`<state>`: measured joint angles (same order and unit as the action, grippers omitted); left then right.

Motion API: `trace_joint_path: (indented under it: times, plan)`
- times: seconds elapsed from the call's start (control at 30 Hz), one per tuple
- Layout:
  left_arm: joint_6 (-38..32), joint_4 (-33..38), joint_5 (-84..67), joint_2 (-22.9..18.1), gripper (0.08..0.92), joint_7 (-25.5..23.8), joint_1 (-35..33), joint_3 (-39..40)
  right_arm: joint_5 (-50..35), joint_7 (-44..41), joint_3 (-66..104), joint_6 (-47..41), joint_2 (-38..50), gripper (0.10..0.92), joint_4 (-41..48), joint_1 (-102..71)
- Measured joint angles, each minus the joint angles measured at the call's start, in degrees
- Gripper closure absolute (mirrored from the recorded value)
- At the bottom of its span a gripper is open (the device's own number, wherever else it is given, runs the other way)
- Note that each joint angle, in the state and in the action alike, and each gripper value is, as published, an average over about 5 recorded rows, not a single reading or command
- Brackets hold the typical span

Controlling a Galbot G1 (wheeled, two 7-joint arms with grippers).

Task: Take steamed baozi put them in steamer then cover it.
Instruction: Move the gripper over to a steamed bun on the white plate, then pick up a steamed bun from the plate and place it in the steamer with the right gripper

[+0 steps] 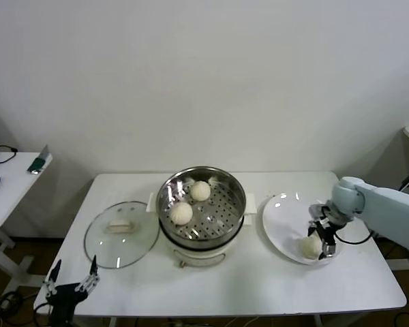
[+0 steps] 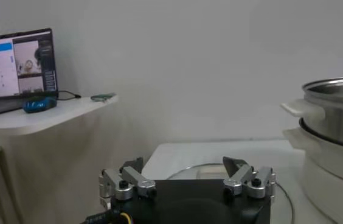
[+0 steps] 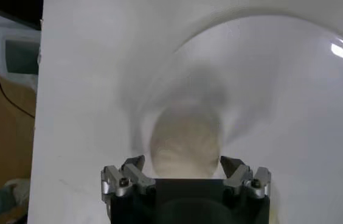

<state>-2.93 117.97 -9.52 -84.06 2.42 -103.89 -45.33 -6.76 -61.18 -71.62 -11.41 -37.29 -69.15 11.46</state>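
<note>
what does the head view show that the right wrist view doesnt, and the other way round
Only the head view: the steamer with two steamed baozi on its perforated tray, the glass lid lying flat on the table to the steamer's left, and the left gripper open at the table's near-left edge.

Only the right wrist view: a close look at the baozi sitting between the open fingers.

Both: the white plate, the baozi on it, and the right gripper open over it.
</note>
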Motion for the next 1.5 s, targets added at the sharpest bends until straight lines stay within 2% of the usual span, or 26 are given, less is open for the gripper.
trace_joint_path:
  times: [0.13,0.33,0.53,0.8,1.13,1.5]
  plan:
    - [-0.1,-0.1,0.1,-0.1,0.177,0.1,-0.1,0.0,0.3,-0.4,0.1,0.2,-1.1,0.223,1.0,-0.2]
    - [-0.1,-0.3,0.1,-0.1,0.177,0.2,-0.1,-0.1,0.5,-1.1,-0.2,0.3,-2.2,0.333,1.8,-0.1]
    - [-0.1,-0.3,0.1,-0.1,0.177,0.2,0.1,-0.4,0.4,-1.3,-0.6,0.8,-2.5,0.376,2.1,0.3]
    - [-0.1,-0.3,0.0,-0.1,0.177,0.3,0.0,-0.4,1.1,-2.5,-2.6,4.3,-3.7,0.379,1.8,4.6]
    - [-0.3,-0.6,0.3,0.1,0.177,0.2,0.0,-0.1,4.1,-6.0,-8.5,17.7,-8.7,0.363,-1.6,19.8]
    - [-0.8,-1.0,0.4,0.2,0.177,0.0,-0.3,0.4,5.0,-8.6,-9.6,30.8,-18.4,0.351,-7.6,32.1]
